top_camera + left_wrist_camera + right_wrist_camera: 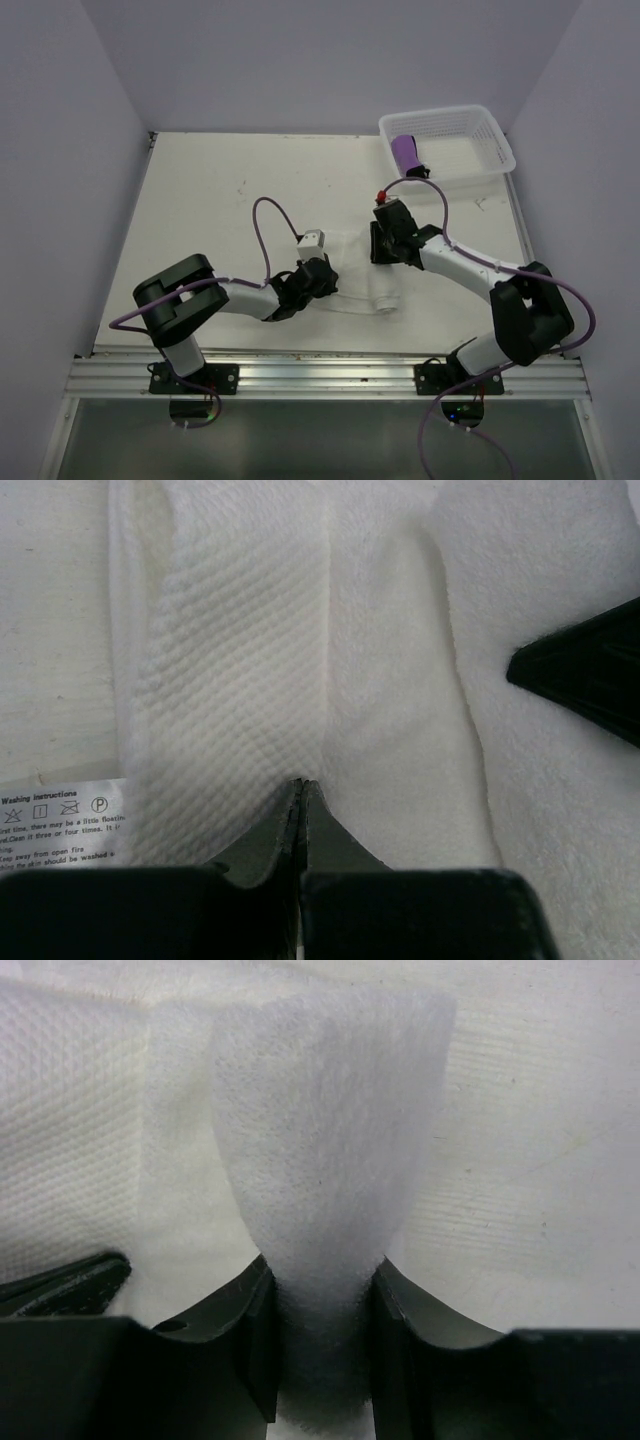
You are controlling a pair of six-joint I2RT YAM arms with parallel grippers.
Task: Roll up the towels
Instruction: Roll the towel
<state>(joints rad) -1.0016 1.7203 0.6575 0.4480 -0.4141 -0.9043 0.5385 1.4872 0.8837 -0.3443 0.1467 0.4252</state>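
The white towel (368, 285) lies on the table between my two arms, with a rolled part at its right end. My right gripper (386, 250) is closing on a bunched fold of this towel (320, 1110), the cloth squeezed between its fingers (250, 1320). My left gripper (322, 282) is shut, and its tips (302, 785) rest against a crease of the towel (250, 660). I cannot tell whether it pinches any fabric. The purple towel (407, 152) lies rolled inside the white basket (495, 150) at the back right.
The basket stands at the table's far right corner. A washing-instructions label (60, 825) lies at the towel's left edge. One dark finger of the right gripper (590, 670) shows in the left wrist view. Purple cables loop above both arms.
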